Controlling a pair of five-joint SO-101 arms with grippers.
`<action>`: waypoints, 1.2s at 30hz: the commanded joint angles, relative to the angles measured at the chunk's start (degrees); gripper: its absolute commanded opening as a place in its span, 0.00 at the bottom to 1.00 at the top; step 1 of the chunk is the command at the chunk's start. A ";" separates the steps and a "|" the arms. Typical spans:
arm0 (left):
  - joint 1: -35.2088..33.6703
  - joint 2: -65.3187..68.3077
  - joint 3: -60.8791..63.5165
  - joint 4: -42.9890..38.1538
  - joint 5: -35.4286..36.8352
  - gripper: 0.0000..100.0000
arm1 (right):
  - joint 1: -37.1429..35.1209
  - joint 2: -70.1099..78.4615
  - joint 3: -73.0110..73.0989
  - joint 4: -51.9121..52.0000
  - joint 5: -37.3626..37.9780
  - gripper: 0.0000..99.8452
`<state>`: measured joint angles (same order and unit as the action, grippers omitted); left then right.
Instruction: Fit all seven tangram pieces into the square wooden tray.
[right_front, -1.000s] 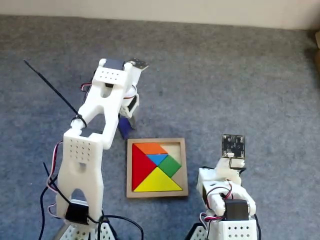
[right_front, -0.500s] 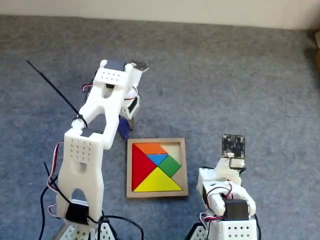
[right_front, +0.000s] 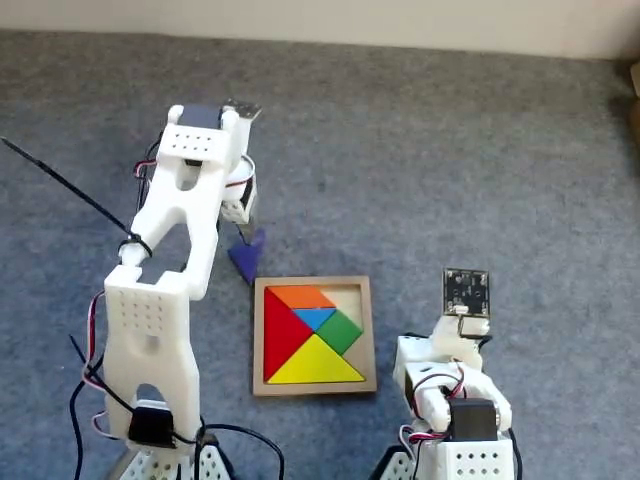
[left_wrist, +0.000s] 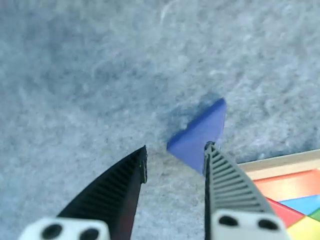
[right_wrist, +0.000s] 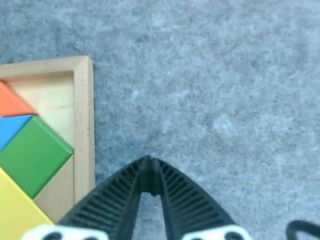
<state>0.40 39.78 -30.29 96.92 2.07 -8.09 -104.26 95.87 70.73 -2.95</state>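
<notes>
You have one wooden tray (right_front: 312, 281), five pieces inside, red (right_front: 280, 335), orange (right_front: 300, 296), light blue (right_front: 314, 318), green (right_front: 341, 332), yellow (right_front: 315, 362), one dark blue piece (right_front: 247, 256) outside, two arms, left arm (right_front: 150, 320), right arm (right_front: 450, 395).

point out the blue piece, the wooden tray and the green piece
blue piece (left_wrist: 197, 136): left wrist view, middle of its top face
wooden tray (right_front: 314, 281): high view, far rim
green piece (right_wrist: 33, 154): right wrist view, its centre
</notes>
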 joint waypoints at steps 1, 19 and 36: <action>-0.13 -4.09 1.45 0.26 1.14 0.17 | 1.10 -0.92 7.78 -1.80 0.88 0.00; 0.04 -5.32 3.65 0.18 1.49 0.00 | 1.10 -0.92 7.78 -1.71 0.88 0.00; 1.89 -35.38 40.66 -23.74 4.84 0.05 | 1.10 -0.92 7.78 -1.63 0.88 0.00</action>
<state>1.10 10.24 7.34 77.32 6.64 -8.09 -104.26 95.87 70.73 -2.68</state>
